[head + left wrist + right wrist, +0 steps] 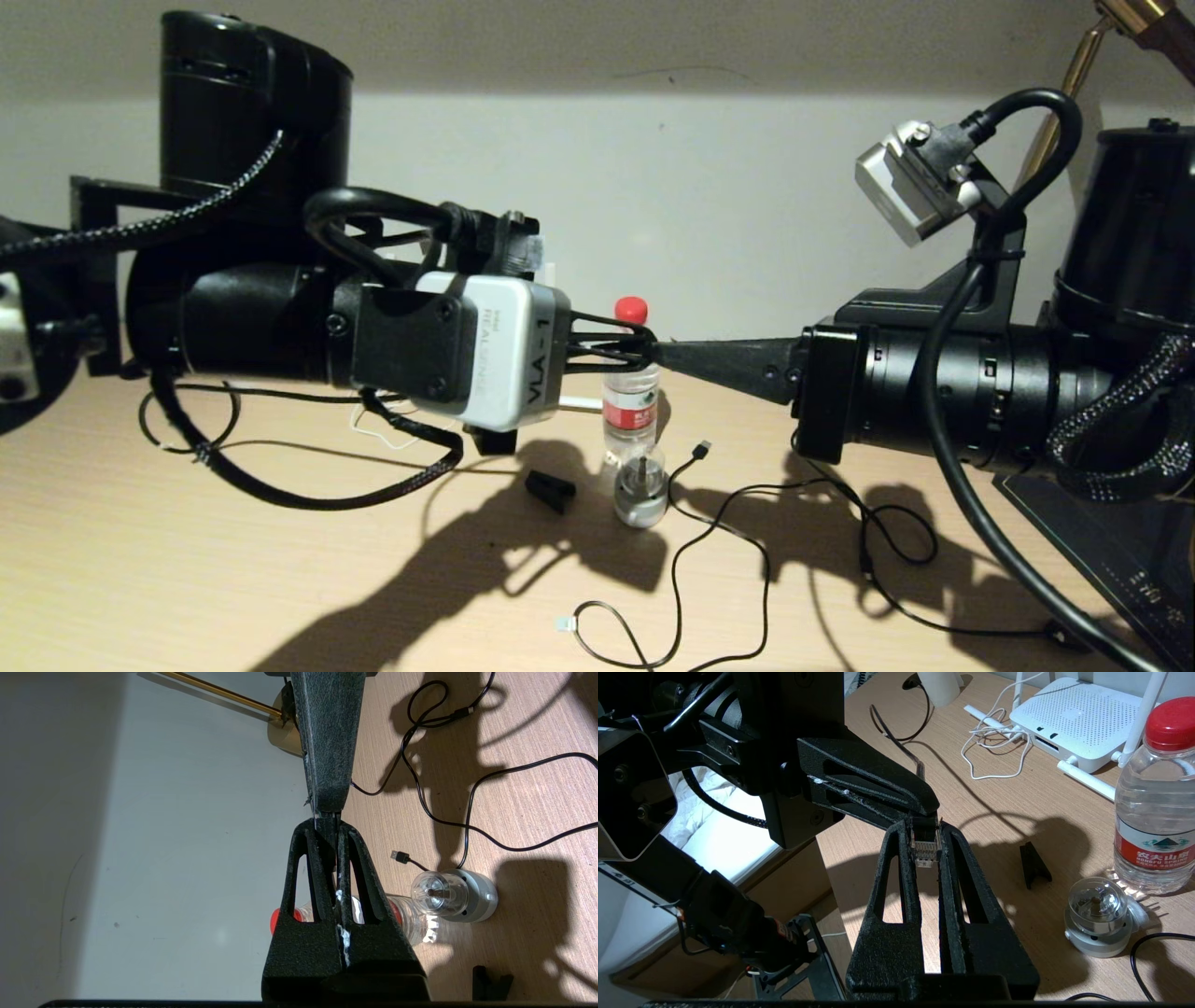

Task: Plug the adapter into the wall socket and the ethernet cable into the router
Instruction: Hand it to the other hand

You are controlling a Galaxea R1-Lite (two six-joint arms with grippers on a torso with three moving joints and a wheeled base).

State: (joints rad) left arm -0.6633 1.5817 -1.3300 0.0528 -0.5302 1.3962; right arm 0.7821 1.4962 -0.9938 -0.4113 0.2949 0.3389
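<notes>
Both arms are raised above the table (pixel 187 560) and meet tip to tip directly in front of the water bottle (pixel 632 392). The left gripper (pixel 644 347) has its fingers pressed together on the black rear end of the ethernet cable plug (pixel 924 845). The right gripper (pixel 924 833) has its fingers closed against both sides of the same plug, whose clear tip points back toward the right wrist. The plug is held in the air, clear of the table. The router (pixel 1073 718) lies on the table beyond the water bottle, antennas extended, with a thin white cord (pixel 994 746) coiled beside its port edge. A small clear-domed device (pixel 641 485) stands just in front of the water bottle, and a thin black USB cable (pixel 709 532) trails across the table near it.
</notes>
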